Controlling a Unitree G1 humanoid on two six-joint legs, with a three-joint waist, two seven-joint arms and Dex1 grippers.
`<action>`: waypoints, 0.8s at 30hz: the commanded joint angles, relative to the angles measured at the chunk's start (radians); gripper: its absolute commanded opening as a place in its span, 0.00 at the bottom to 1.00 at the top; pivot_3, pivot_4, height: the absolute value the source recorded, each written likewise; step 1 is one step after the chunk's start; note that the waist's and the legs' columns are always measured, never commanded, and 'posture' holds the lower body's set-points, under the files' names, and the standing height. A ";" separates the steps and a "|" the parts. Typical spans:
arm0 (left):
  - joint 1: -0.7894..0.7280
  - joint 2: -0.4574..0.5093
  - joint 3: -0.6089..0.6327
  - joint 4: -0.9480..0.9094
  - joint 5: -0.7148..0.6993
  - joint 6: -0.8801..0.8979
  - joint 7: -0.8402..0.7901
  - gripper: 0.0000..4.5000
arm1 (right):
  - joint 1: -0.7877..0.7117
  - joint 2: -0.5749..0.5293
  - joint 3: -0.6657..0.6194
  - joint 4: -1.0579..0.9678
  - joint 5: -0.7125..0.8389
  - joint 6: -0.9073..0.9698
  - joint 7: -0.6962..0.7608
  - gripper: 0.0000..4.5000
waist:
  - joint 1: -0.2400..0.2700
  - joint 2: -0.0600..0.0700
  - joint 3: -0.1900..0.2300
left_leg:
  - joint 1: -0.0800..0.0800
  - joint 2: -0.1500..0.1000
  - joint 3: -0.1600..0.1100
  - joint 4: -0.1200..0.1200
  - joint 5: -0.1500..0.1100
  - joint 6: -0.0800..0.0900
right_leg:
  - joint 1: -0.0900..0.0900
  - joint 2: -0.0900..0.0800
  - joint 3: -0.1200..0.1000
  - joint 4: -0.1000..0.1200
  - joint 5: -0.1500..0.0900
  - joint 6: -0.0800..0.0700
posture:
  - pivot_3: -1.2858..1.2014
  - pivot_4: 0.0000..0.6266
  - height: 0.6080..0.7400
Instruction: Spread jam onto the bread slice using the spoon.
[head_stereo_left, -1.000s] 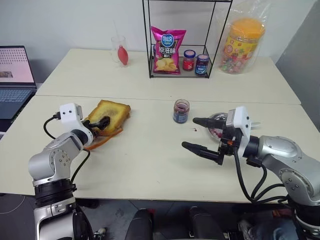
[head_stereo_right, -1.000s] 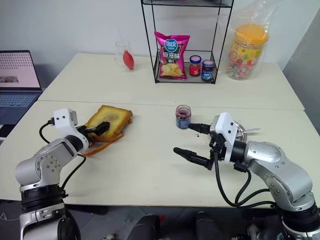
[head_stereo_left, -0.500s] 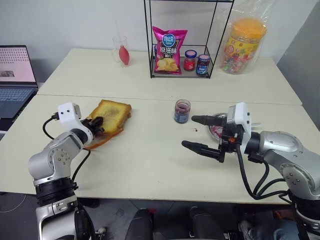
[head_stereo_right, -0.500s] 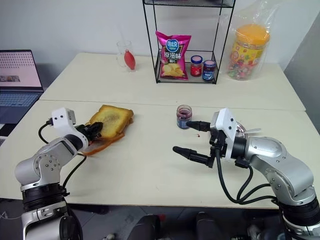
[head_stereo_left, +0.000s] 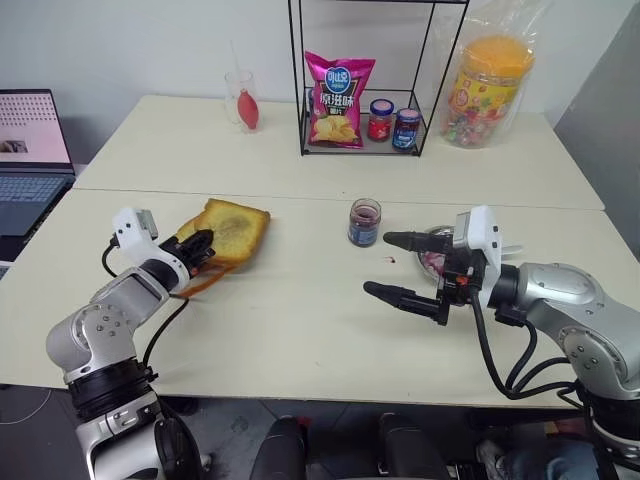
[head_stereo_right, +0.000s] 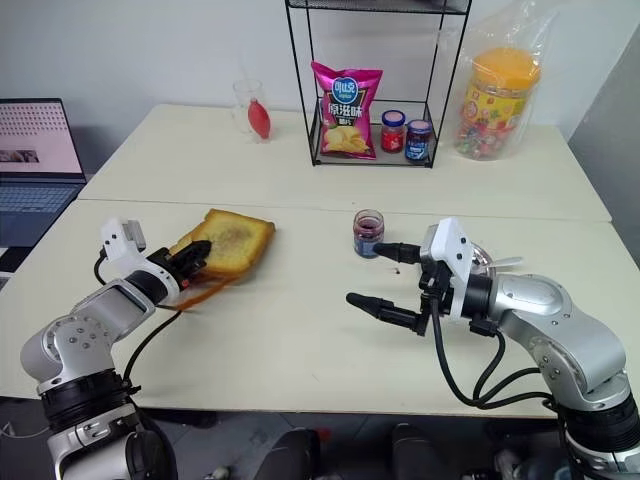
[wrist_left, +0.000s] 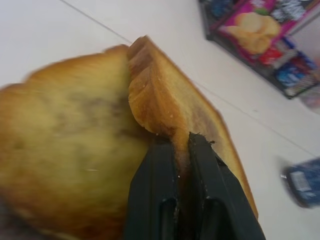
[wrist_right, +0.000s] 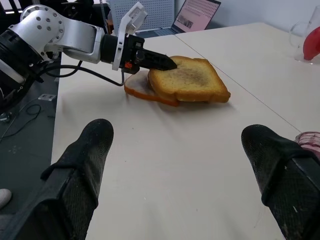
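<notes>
Golden bread slice (head_stereo_left: 233, 231) feels light and crumbly, so my left gripper (wrist_left: 181, 145) pinches its crust edge gently, right gripper (head_stereo_left: 392, 267) wide open.

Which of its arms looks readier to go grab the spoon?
Probably the right. Its claw is open and empty, beside the steel dish where the spoon handle sticks out. The left claw is shut on the toast across the table.

A wire rack (head_stereo_left: 363, 80) holds a chip bag (head_stereo_left: 338, 86) and 2 jars (head_stereo_left: 392, 122), beside a candy tub (head_stereo_left: 487, 88); a laptop (head_stereo_left: 32, 150) sits far left.
</notes>
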 joint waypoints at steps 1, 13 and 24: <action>0.001 0.038 0.027 -0.078 -0.111 0.037 -0.056 0.00 | -0.005 -0.018 -0.036 -0.017 -0.001 -0.017 0.001 1.00 | -0.001 0.000 0.000 | 0.000 0.000 0.000 0.000 0.000 0.000 | 0.000 0.000 0.000 0.000 0.000 0.000 | 0.52 0.24 1.00; 0.118 0.123 -0.103 -0.218 -0.402 0.242 -0.260 0.00 | 0.062 -0.094 -0.136 -0.056 0.050 0.032 -0.006 1.00 | 0.003 -0.001 0.001 | 0.000 0.000 0.000 -0.001 0.000 0.000 | 0.000 0.000 0.000 -0.001 -0.001 -0.001 | 0.52 0.24 1.00; 0.214 0.041 -0.462 -0.202 -0.101 -0.039 -0.318 0.00 | 0.108 -0.126 -0.148 -0.100 0.070 0.061 -0.021 1.00 | 0.002 -0.001 0.001 | -0.001 0.000 0.001 -0.001 0.000 0.000 | -0.001 0.000 0.001 -0.002 -0.001 -0.002 | 0.52 0.24 1.00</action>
